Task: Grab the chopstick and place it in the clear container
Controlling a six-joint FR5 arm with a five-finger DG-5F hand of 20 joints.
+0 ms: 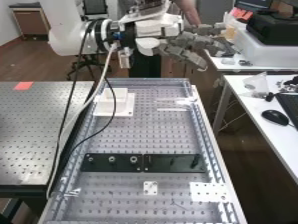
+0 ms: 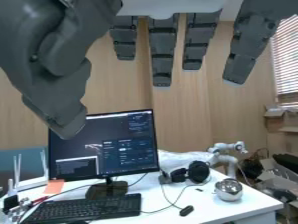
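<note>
1. The hand (image 1: 189, 44) is released: its fingers (image 2: 163, 55) are extended and spread apart from the thumb (image 2: 56, 95), with nothing seen to be gripped between them
2. Thin pale strips (image 1: 171, 109) are seen on the worktop (image 1: 156, 135), lower than the hand and on its near side; whether the chopstick is among them, or whether they are edges of the clear container, cannot be told
3. A white stepped block (image 1: 114, 102) is set on the same worktop, below the hand and towards the arm's side
4. The chopstick would be expected to be light and stiff, so little force should be needed; being slim and probably smooth, it could easily be rolled or slid away if pushed from one side
5. It would best be taken near its middle, across its length, with the thumb opposed to the fingers; if it were pinched close to one end, the long free part could droop or swing
6. The clear container should be approached gently, as thin clear walls could be nudged or tipped, and its rim may be hard to judge
7. For the next move, the hand would need to be lowered with its fingertips close to the worktop and closed softly
</note>
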